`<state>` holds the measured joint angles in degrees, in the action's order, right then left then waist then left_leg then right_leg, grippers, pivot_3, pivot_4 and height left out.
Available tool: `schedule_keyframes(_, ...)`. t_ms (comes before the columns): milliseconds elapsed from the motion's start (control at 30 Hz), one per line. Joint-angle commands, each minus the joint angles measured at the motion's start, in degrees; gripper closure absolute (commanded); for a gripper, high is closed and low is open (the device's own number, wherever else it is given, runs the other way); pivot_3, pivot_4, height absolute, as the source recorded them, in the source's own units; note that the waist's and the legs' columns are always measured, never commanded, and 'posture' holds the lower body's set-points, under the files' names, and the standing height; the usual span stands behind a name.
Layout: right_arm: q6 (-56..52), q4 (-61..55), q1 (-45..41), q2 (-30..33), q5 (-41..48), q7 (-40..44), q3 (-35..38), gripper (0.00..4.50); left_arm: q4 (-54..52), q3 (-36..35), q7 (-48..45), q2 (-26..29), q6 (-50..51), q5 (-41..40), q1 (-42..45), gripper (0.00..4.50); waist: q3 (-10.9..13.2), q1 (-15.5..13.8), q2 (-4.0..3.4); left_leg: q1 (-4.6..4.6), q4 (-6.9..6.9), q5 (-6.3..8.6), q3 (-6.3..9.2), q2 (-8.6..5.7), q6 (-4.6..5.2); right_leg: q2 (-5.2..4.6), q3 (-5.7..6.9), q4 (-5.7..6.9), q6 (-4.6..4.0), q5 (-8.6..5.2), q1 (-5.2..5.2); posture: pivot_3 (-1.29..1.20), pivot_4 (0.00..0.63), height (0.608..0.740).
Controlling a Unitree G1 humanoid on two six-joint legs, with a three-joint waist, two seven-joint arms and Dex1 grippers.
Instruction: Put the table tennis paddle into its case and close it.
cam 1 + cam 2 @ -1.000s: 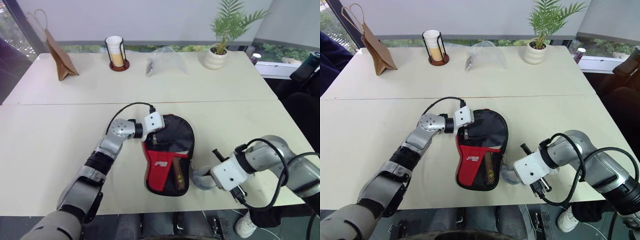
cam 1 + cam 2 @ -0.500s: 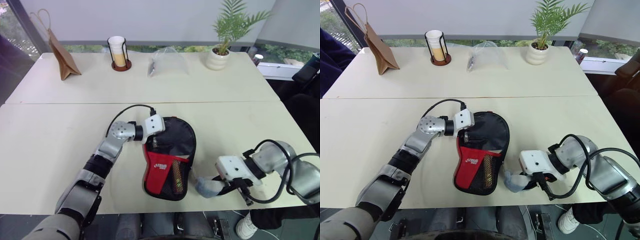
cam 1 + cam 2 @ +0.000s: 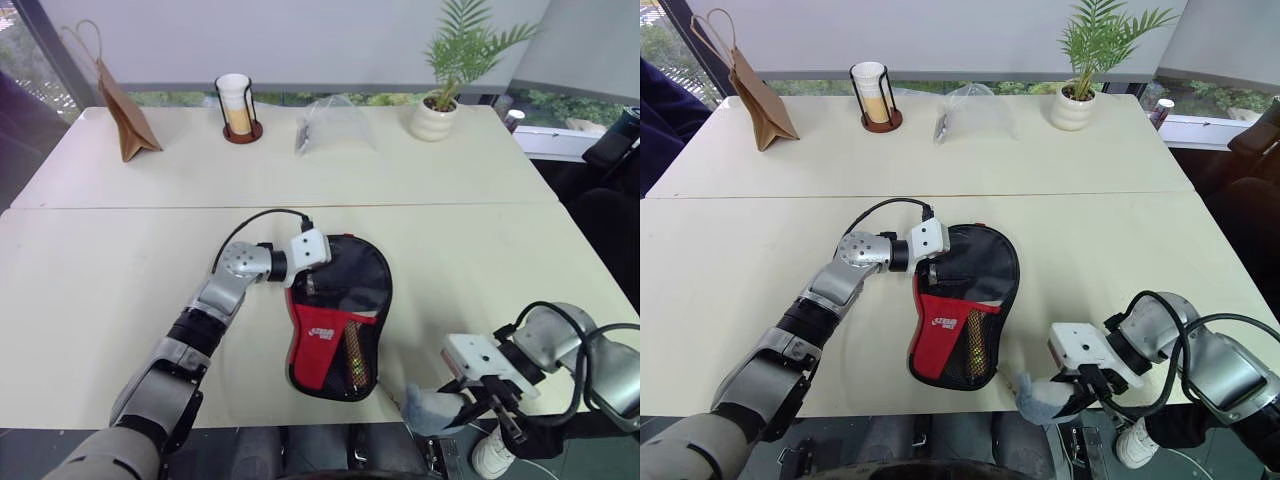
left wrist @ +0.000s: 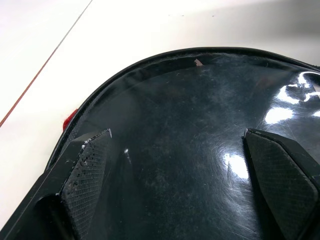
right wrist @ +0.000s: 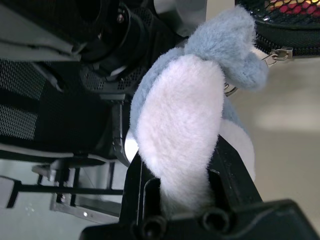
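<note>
Left eye view: the cream table (image 3: 120,270) carries the case (image 3: 340,330), black fabric with a red panel and mesh pocket, lying flat just beside the left gripper (image 3: 306,285), whose released fingers (image 4: 85,172) stand spread over the case's glossy rounded end. The table tennis paddle cannot be made out as separate from the case. At the table's near edge, well apart from the left gripper, the right gripper (image 3: 1065,392) is clenched on a small blue-and-white plush charm (image 5: 190,120), which hangs from a metal ring near the case's zip pull (image 5: 280,54).
</note>
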<state>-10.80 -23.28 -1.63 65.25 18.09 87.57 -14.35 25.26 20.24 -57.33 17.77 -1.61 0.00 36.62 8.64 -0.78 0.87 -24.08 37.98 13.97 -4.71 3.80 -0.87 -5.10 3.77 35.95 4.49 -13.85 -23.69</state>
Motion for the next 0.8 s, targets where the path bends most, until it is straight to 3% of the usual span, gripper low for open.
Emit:
schedule_keyframes(33,4.29,2.78,1.10,3.04,-4.41,3.32,-1.40,4.43,3.67,2.88,-0.46,1.91,2.30,4.22,-2.43,0.06,0.00,-0.01,0.00,0.02,0.00,0.00,0.00,0.00,0.00,0.00,0.00,-0.01,0.00,0.00,0.02,0.00,0.150,0.740)
schedule_keyframes(300,6.81,9.74,-4.72,2.82,-6.16,1.58,-0.05,4.43,4.48,2.67,0.25,1.47,1.74,3.94,-1.57,0.06,0.00,0.08,0.00,0.29,-0.02,0.10,0.01,0.00,0.09,-0.02,0.02,-0.53,0.03,0.02,0.26,0.00,0.150,0.740)
schedule_keyframes(400,5.53,11.65,-7.65,1.94,-6.43,1.04,-0.27,3.04,4.49,2.19,0.45,1.32,1.44,3.48,-1.25,0.06,0.00,0.15,0.00,0.30,-0.02,0.11,-0.04,-0.02,0.10,-0.12,0.01,-0.64,0.03,0.03,0.29,0.00,0.150,0.740)
schedule_keyframes(567,2.93,13.28,-12.24,-0.20,-6.97,-1.12,0.22,0.36,4.94,0.14,1.66,0.62,0.97,1.82,-0.56,0.06,0.01,0.15,-0.01,0.31,-0.04,0.11,-0.05,-0.03,0.11,-0.14,0.02,-0.61,-0.12,0.14,0.26,0.00,0.150,0.740)
schedule_keyframes(600,2.14,13.24,-13.09,-0.43,-6.95,-1.48,0.51,0.09,4.97,-0.52,1.87,0.40,0.79,1.24,-0.35,0.06,0.01,0.13,-0.02,0.31,-0.05,0.11,-0.05,-0.03,0.11,-0.13,0.03,-0.61,-0.14,0.15,0.25,0.00,0.150,0.740)
schedule_keyframes(800,-2.91,14.79,-20.24,-1.36,-5.53,-3.35,3.62,0.09,1.98,-6.15,0.26,-0.77,5.87,-5.62,2.48,0.06,0.09,0.19,-0.04,0.11,-0.06,0.10,-0.07,-0.03,0.12,-0.12,0.04,-0.52,-0.16,0.21,0.22,0.00,0.150,0.740)
